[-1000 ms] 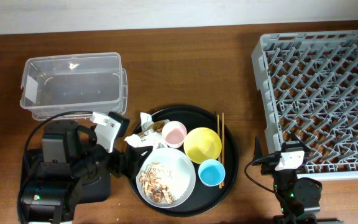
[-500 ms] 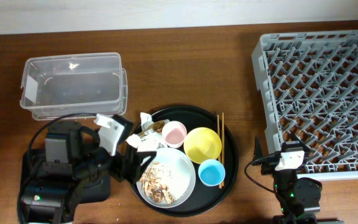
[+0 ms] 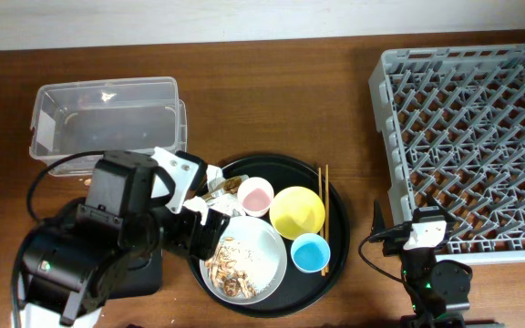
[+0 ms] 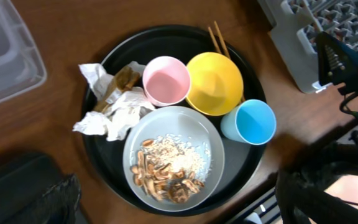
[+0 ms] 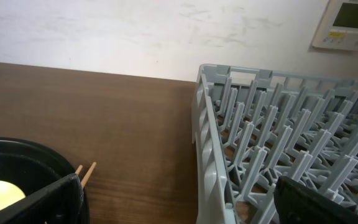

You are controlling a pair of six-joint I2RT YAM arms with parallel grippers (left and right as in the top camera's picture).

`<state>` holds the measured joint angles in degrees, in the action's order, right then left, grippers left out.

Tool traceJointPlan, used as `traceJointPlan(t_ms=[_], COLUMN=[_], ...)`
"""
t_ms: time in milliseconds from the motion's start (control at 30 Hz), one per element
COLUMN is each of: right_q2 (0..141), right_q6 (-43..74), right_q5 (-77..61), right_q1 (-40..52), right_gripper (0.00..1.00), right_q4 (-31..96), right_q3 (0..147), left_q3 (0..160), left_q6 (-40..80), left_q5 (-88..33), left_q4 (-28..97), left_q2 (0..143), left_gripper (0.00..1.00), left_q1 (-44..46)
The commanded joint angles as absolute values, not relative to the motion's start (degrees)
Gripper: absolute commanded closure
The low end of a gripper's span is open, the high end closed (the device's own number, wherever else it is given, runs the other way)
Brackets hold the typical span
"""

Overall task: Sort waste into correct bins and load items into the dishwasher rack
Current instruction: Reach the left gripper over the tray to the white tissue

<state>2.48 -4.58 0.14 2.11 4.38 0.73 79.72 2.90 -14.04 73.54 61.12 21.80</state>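
I see a round black tray (image 3: 338,239) on the brown wooden table. It is smooth and a bit shiny. On it sits a pale grey round plate (image 4: 215,163) with a pile of brown, crumbly food scraps (image 4: 163,177) and some white bits. Just above the plate stands a small pink cup (image 4: 166,81), touching a yellow bowl (image 4: 215,83). A small blue cup (image 4: 248,122) stands beside the plate and the bowl. All three look like smooth plastic. Two thin wooden chopsticks (image 4: 218,41) lie side by side at the tray's edge, to the right of the bowl. A crumpled white napkin (image 4: 114,115) lies on the left side of the tray, and a wrinkled brown and gold wrapper (image 4: 122,81) rests against it.

A clear plastic tub (image 3: 106,86) with round corners sits well apart, at the back left. A flat black tray (image 3: 142,275) lies under my left arm, and most of it is hidden. The big grey plastic rack (image 3: 383,137) is on the right, with a criss-cross grid and tall sides.

My left gripper (image 3: 200,241) hangs over the left part of the round tray, near the napkin and the plate. Its jaws are spread wide and hold nothing. My right gripper (image 5: 179,208) sits low by the near left corner of the rack. Its jaws are spread wide too, with nothing between them.
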Motion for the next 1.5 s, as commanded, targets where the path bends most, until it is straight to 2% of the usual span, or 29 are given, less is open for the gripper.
traceJointPlan(t_ms=[0, 267, 467, 733, 800, 967, 1000, 1100, 1300, 1467], right_q2=[2.42, 2.42, 2.42, 2.42, 2.42, 2.42, 2.42, 2.42, 2.42, 2.42], right_q6=[-4.45, -4.45, -4.45, -4.45, -4.45, -4.45, -4.45, -4.45, -4.45, -4.45], right_q5=[0.67, 0.67, 0.67, 0.67, 0.67, 0.67, 0.67, 0.67, 0.67, 0.67], right_q1=[1.83, 1.83, 1.83, 1.83, 1.83, 1.83, 1.83, 1.83, 1.83, 1.83], right_gripper=[0.01, 0.01, 0.01, 0.01, 0.01, 0.01, 0.01, 0.01, 0.01, 0.01], right_q4=[4.58, 4.6, 4.58, 4.58, 4.58, 4.6, 4.58, 4.58, 4.58, 4.58], right_q3=[0.32, 0.32, 0.32, 0.32, 0.32, 0.32, 0.32, 0.32, 0.32, 0.32], left_q3=[80.51, 80.51, 80.51, 78.78, 77.1, 70.78, 69.71, 66.74, 64.58, 63.96], left_q6=[3.9, 4.4, 18.24, 18.79, 18.79, 18.79, 18.79, 18.79, 18.83, 18.81], left_q5=[-10.41, 0.27, 11.68, 7.07, 7.01, 2.42, 2.39, 2.55, 2.63, 2.81], left_q4=[72.79, 73.47, 76.6, 74.13, 72.88, 64.84, 63.13, 57.82, 54.28, 52.36], left_q2=[63.81, 77.49, 87.2, 94.06, 94.91, 95.15, 95.15, 95.15, 95.31, 95.9], left_gripper=[0.01, 0.0, 0.0, 0.01, 0.07, 0.09, 0.16, 0.24, 0.3, 0.3], left_q1=[22.09, 22.06, 20.47, 17.39, 17.41, 17.39, 17.39, 17.28, 17.04, 17.02])
